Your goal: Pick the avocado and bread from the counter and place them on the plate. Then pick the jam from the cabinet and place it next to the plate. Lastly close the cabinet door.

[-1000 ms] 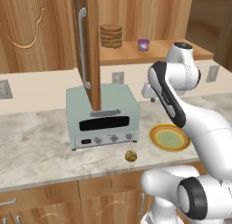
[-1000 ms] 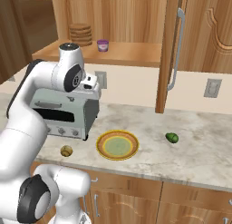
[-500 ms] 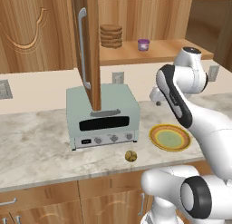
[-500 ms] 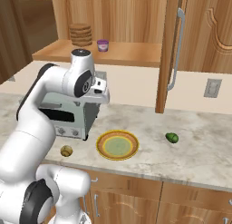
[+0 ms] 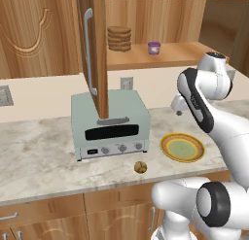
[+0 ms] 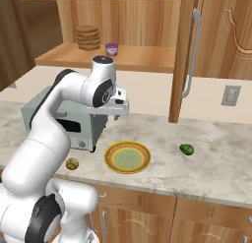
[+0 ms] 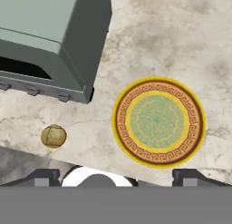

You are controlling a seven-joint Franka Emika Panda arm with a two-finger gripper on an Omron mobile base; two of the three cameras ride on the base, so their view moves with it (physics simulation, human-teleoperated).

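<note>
My gripper (image 6: 120, 107) hangs above the counter (image 6: 221, 161), just right of the toaster oven and above the back of the plate, also seen as the gripper (image 5: 177, 108). In the hand view the gripper (image 7: 118, 175) is open, its fingertips (image 7: 45, 175) far apart with nothing between them. The yellow plate (image 7: 122, 123) lies bare below, also plate (image 5: 165, 145) and plate (image 6: 110, 156). The bread (image 7: 53, 136) sits near the counter's front edge, left of the plate, bread (image 5: 140, 167), bread (image 6: 72, 163). The avocado (image 6: 186, 149) lies right of the plate. The purple jam (image 5: 154, 47), jam (image 6: 111, 48), stands on the cabinet shelf (image 6: 142, 57). The cabinet door (image 5: 95, 49), door (image 6: 189, 55), stands open.
A grey-green toaster oven (image 5: 109, 122), oven (image 6: 74, 126), oven (image 7: 45, 37), stands on the counter left of the plate. A stack of flat brown discs (image 5: 119, 38) sits on the shelf beside the jam. The open door's edge hangs over the oven.
The arm has swung away from the oven, over toward the plate. The jaws, shut a second ago, now stand open.
</note>
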